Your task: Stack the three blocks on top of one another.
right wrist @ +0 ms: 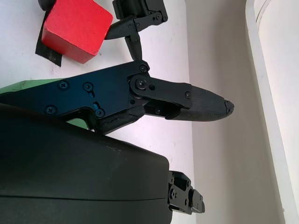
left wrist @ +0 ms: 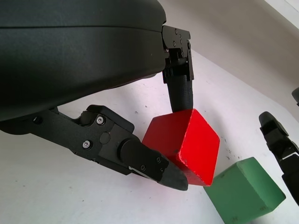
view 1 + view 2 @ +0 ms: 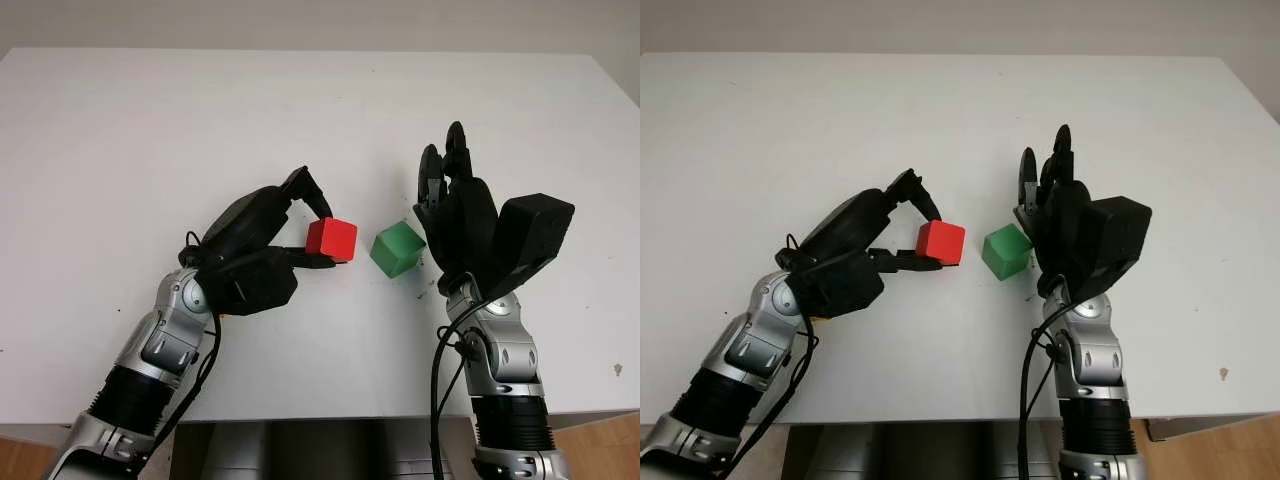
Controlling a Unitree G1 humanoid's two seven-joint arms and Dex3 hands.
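My left hand (image 3: 320, 237) is shut on a red block (image 3: 332, 239), pinching it between an upper finger (image 2: 180, 88) and a lower finger (image 2: 154, 165). The block sits slightly tilted, and I cannot tell whether it touches the white table (image 3: 150, 130). A green block (image 3: 397, 249) stands on the table just right of the red one, with a small gap between them. My right hand (image 3: 445, 185) is open and upright, held well above the table to the right of the green block, its fingers pointing toward the table's far edge. In the right wrist view one finger (image 1: 187, 100) reaches past the red block (image 1: 74, 28).
The table's front edge (image 3: 300, 418) runs just below both forearms. A white wall (image 3: 300, 20) rises behind the far edge. A few small dark specks (image 3: 432, 285) mark the surface near the right hand.
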